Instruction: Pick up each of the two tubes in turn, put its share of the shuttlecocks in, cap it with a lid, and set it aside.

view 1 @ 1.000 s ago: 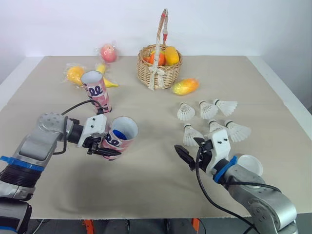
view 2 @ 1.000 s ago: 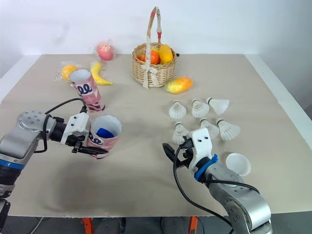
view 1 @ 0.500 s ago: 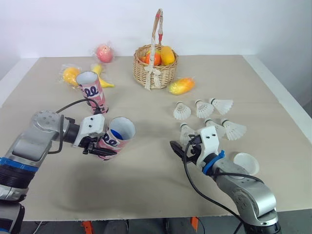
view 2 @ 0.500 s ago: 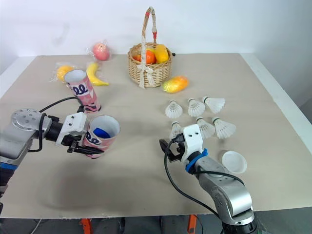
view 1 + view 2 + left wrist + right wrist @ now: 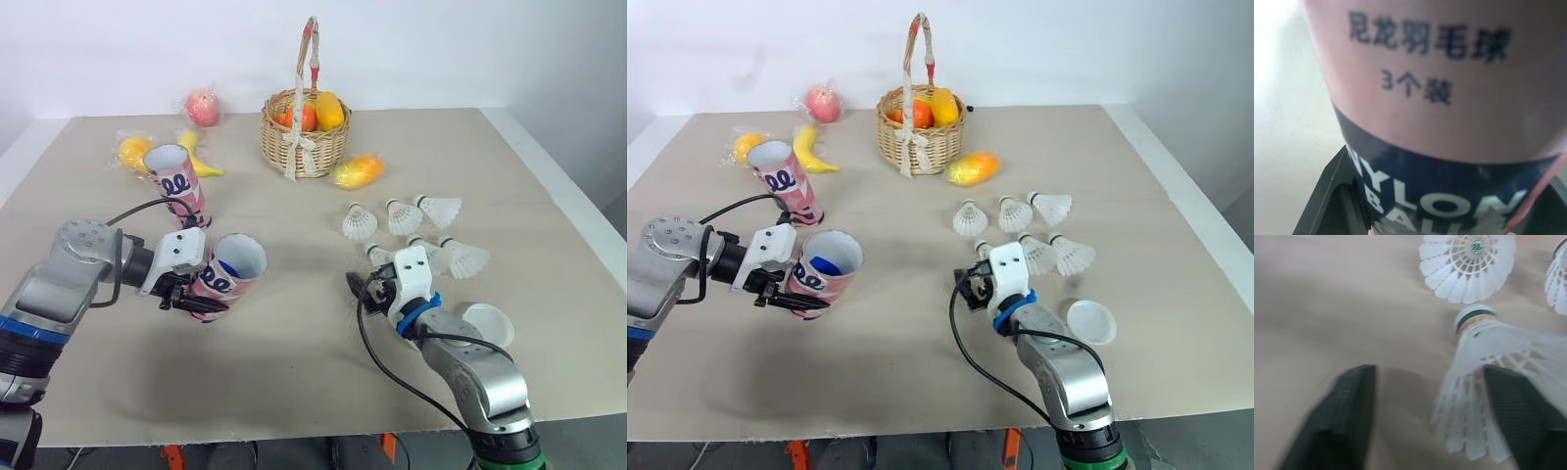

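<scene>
Two tubes are in play. The left gripper (image 5: pixel 199 291) is clenched around the base end of the pink tube (image 5: pixel 227 274), its black fingers (image 5: pixel 1327 196) pressed against the dark band printed near the bottom. That tube's long axis slants: the base sits low between the fingers, and the open mouth is raised and turned toward the right gripper's side, with blue showing inside. The second tube (image 5: pixel 181 181) stands on the table (image 5: pixel 294 372) just beyond the left fingers, leaning a little with its mouth up.

The right gripper (image 5: pixel 1430 372) is spread wide and low over the table, with a shuttlecock (image 5: pixel 1484 382) lying between its fingers. The feather skirt rests against one finger, and a clear gap remains to the other. The shuttlecock's long axis runs along the fingers, cork tip pointing away from the wrist and skirt back toward it. More shuttlecocks lie just past the fingertips, the nearest shuttlecock (image 5: pixel 1466 264) with its skirt opening toward the gripper. A white lid (image 5: pixel 487 321) lies behind the right fingers, beside that forearm.
</scene>
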Available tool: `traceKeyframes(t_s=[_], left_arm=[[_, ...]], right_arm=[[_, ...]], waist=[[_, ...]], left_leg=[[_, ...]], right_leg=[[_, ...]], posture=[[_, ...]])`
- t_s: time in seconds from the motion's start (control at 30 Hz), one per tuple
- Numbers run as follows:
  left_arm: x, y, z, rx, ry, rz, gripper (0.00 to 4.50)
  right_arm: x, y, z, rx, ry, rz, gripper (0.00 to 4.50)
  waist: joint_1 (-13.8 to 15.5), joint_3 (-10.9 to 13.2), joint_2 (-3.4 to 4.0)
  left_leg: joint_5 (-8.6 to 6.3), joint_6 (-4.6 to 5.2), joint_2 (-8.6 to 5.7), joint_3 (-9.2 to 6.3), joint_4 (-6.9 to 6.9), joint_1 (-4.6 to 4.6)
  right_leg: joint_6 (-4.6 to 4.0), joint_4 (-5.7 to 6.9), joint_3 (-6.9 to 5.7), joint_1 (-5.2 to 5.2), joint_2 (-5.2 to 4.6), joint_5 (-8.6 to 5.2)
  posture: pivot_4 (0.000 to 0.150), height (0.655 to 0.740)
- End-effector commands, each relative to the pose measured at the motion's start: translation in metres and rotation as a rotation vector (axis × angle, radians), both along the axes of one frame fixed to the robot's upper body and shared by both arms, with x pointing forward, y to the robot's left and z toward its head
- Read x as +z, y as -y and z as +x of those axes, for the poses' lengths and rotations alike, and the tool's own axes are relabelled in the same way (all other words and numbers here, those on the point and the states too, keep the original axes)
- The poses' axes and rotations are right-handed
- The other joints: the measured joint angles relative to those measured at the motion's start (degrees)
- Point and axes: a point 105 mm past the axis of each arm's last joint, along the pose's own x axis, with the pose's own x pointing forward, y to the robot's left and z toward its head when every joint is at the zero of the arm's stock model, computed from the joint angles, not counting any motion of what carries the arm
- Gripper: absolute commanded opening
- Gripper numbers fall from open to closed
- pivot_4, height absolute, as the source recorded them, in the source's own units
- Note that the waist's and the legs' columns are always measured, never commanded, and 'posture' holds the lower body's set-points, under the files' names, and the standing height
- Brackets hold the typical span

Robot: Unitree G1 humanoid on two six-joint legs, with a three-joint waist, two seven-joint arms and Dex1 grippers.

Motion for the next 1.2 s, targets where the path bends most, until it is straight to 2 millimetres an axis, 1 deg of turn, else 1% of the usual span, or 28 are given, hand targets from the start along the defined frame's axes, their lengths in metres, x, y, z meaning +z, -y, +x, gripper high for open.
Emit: traceKeyframes(t_s=[0.03,0.13,0.17,0.27,0.33,0.4,0.47,0.57,0.6,0.67,0.73,0.83,0.9,1.03,1.2], left_arm=[[-0.002,-0.001,-0.005,-0.001,-0.023,0.011,2.67],[-0.002,-0.001,-0.005,0.001,-0.025,0.009,2.67],[-0.002,-0.001,-0.005,0.002,-0.025,0.009,2.67],[-0.002,-0.001,-0.005,0.002,-0.026,0.004,2.67],[-0.002,-0.001,-0.004,0.002,-0.027,0.001,2.67],[-0.002,0.0,-0.004,0.002,-0.029,-0.001,2.67],[-0.002,0.001,-0.004,0.001,-0.032,-0.004,2.67],[-0.002,0.002,-0.005,-0.001,-0.039,-0.006,2.67],[-0.002,0.002,-0.005,-0.001,-0.04,-0.006,2.67],[-0.003,0.001,-0.005,0.0,-0.044,-0.003,2.67],[-0.003,0.001,-0.005,0.001,-0.046,0.0,2.67],[-0.003,0.0,-0.004,0.004,-0.049,-0.002,2.67],[-0.003,-0.001,-0.004,0.004,-0.053,-0.002,2.67],[-0.004,-0.002,-0.004,0.01,-0.059,-0.002,2.67],[-0.005,-0.004,-0.004,0.014,-0.07,0.003,2.67]], right_arm=[[0.013,-0.007,0.001,0.037,0.062,0.013,1.67],[0.014,-0.014,-0.003,0.083,0.066,0.033,0.27],[0.015,-0.017,-0.006,0.104,0.064,0.04,0.07],[0.014,-0.033,-0.019,0.218,0.038,0.081,0.07],[0.018,-0.042,-0.026,0.294,0.033,0.116,0.07],[0.025,-0.046,-0.03,0.353,0.035,0.161,0.07],[0.037,-0.05,-0.034,0.44,0.051,0.202,0.07],[0.058,-0.051,-0.038,0.586,0.127,0.146,0.07],[0.062,-0.051,-0.039,0.615,0.141,0.135,0.07],[0.083,-0.053,-0.039,0.717,0.219,0.098,0.07],[0.098,-0.054,-0.037,0.779,0.276,0.041,0.07],[0.117,-0.064,-0.042,0.926,0.362,-0.055,0.07],[0.122,-0.074,-0.042,1.014,0.41,-0.146,0.07],[0.127,-0.092,-0.039,1.116,0.482,-0.266,0.07],[0.129,-0.108,-0.039,1.227,0.523,-0.34,0.07]], waist=[[-0.01,0.0,0.0],[-0.01,0.0,0.0],[-0.01,0.0,0.0],[-0.01,0.0,0.0],[-0.02,0.01,0.01],[-0.01,0.01,0.01],[-0.01,0.01,0.01],[-0.01,0.02,0.03],[-0.01,0.02,0.03],[-0.01,0.03,0.04],[-0.01,0.06,0.09],[-0.01,0.05,0.08],[-0.01,0.11,0.17],[-0.05,0.11,0.18],[-0.06,0.12,0.19]], left_leg=[[0.0,0.0,0.0,0.0,0.0,0.0],[0.0,0.0,0.0,0.0,0.0,-0.01],[0.0,0.0,0.0,0.0,0.0,-0.01],[0.0,0.0,0.0,0.0,0.0,-0.01],[0.0,0.0,0.01,0.0,0.0,-0.01],[0.0,0.0,0.01,0.0,0.0,-0.01],[0.0,0.0,0.01,0.0,0.01,-0.01],[0.0,0.0,0.01,0.0,0.03,-0.01],[0.0,0.0,0.01,0.0,0.04,-0.01],[0.0,0.0,0.01,0.0,0.04,-0.01],[0.0,0.0,0.01,0.01,0.04,-0.01],[0.0,0.0,0.01,0.0,0.03,-0.01],[0.0,0.0,0.01,0.03,0.05,-0.02],[0.0,0.0,0.02,0.02,0.02,-0.01],[0.0,0.0,0.02,0.04,0.04,-0.03]], right_leg=[[-0.02,0.0,0.0,0.0,0.0,0.01],[-0.04,0.0,0.0,0.0,0.0,0.01],[-0.04,0.0,0.0,-0.01,0.0,0.01],[-0.03,0.0,0.0,0.0,0.0,0.01],[-0.03,0.0,0.0,-0.01,0.01,0.0],[-0.03,0.0,0.0,-0.01,0.0,0.0],[-0.01,0.0,0.0,0.0,0.0,0.0],[0.04,0.0,0.0,0.0,0.0,0.01],[0.05,0.0,0.0,0.01,0.0,0.02],[0.08,0.0,-0.01,0.0,0.01,0.0],[0.07,0.0,0.0,0.0,0.02,0.01],[0.05,0.0,-0.01,0.0,0.02,0.01],[0.02,0.0,-0.01,0.01,-0.01,0.02],[-0.02,0.0,-0.03,-0.01,0.01,0.01],[-0.08,0.0,-0.03,-0.01,0.0,0.05]], posture=[[0.15,0.74],[0.15,0.74],[0.15,0.74],[0.15,0.74],[0.15,0.74],[0.15,0.74],[0.15,0.74],[0.15,0.74],[0.15,0.74],[0.15,0.74],[0.15,0.74],[0.15,0.74],[0.15,0.74],[0.15,0.74],[0.15,0.74]])
